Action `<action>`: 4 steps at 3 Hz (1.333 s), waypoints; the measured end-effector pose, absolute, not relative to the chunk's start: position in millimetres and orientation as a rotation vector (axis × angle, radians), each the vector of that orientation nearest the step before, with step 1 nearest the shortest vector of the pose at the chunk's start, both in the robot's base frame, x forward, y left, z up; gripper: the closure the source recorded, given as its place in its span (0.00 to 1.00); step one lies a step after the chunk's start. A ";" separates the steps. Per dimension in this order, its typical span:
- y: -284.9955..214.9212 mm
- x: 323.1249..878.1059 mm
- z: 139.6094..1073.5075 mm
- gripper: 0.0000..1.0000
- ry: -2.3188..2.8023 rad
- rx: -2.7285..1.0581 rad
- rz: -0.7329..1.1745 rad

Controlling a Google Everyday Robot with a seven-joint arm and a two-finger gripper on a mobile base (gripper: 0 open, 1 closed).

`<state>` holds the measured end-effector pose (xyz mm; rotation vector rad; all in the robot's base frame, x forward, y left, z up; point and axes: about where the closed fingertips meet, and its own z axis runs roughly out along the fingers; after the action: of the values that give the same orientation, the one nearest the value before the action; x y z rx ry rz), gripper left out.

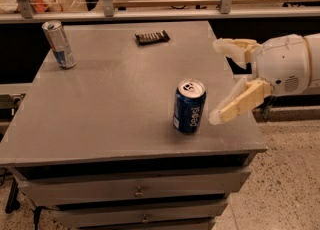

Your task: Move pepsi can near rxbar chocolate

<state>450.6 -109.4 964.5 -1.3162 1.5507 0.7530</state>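
Observation:
The pepsi can (189,106), dark blue with a silver top, stands upright near the front right of the grey table (110,104). The rxbar chocolate (152,37), a small flat dark bar, lies at the far middle of the table. My gripper (218,81) comes in from the right, just right of the can, at about its height. Its two cream fingers are spread wide, one fingertip (220,116) close to the can's right side and the other finger (231,47) farther back. It holds nothing.
A slim silver-and-blue can (59,44) stands at the table's far left corner. Drawers (135,191) sit under the tabletop. A shelf rail (150,11) with metal posts runs behind the table. Speckled floor (290,174) lies to the right.

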 end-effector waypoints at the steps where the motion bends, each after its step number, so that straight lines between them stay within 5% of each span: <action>1: -109.7 457.5 951.7 0.00 1.556 -1.292 0.740; 4: -84.5 452.7 899.9 0.00 1.564 -1.272 0.821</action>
<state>452.7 -84.5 899.9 -1.2718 1.5643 0.8213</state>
